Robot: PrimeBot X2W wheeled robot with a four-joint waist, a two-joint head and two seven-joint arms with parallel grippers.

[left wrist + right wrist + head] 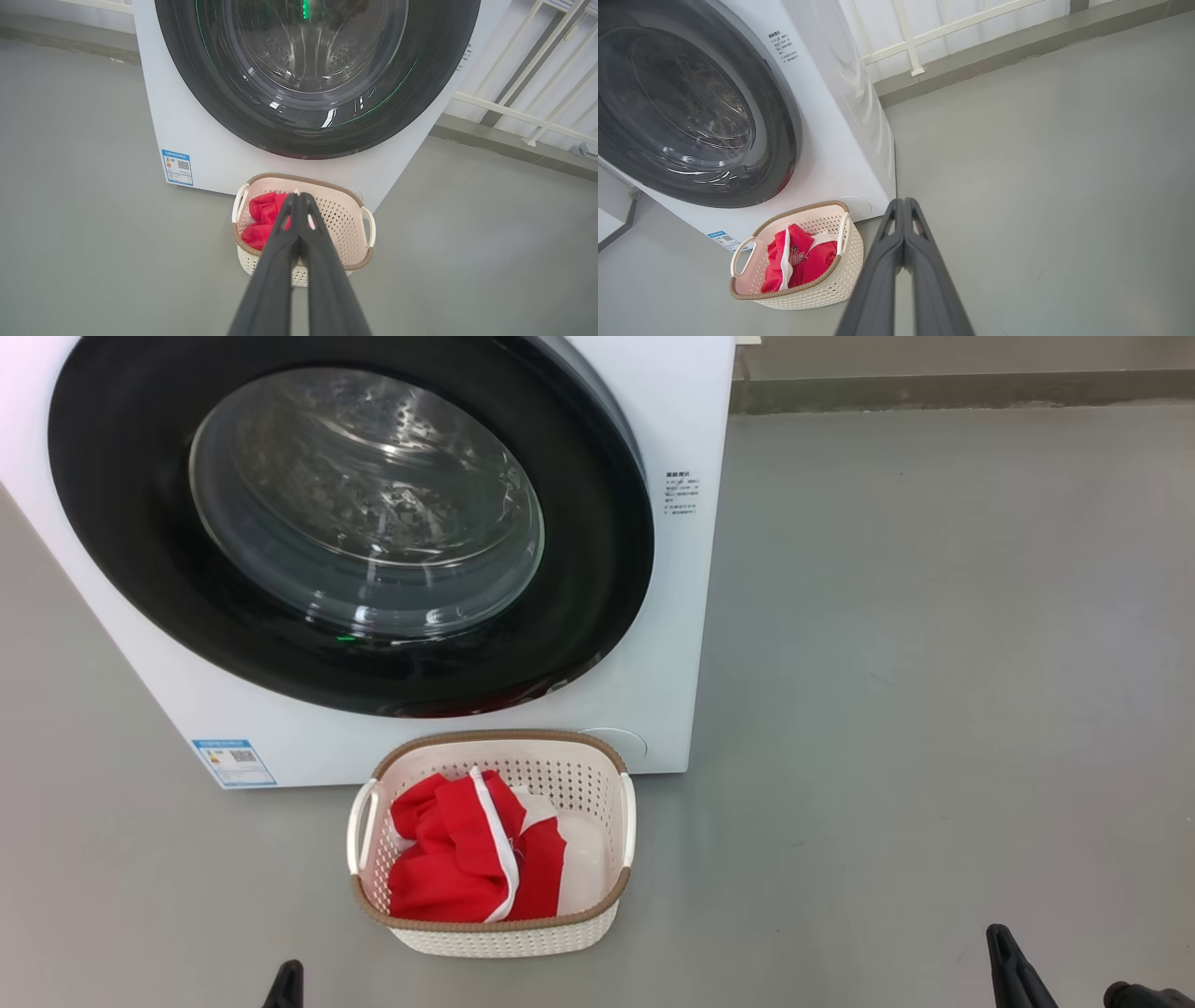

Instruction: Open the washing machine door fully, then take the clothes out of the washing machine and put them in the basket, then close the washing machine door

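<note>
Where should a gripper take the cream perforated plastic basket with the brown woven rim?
Likely the right loop handle of the cream perforated plastic basket, from above: it bows off the wall, leaving a finger gap, and the red clothes lie toward the other side.

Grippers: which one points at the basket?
The left gripper: its wrist view sights straight onto the basket; the right gripper aims at floor beside it.

looks like a bare laundry corner or utility space tbh, white washing machine (672, 616) parked straight on a plain grey floor (934, 663), little basket (504, 736) just ahead of the left gripper (299, 195) jaws, white railing (924, 37) and concrete kerb (1017, 46) well beyond the right gripper (903, 201) jaws
</note>
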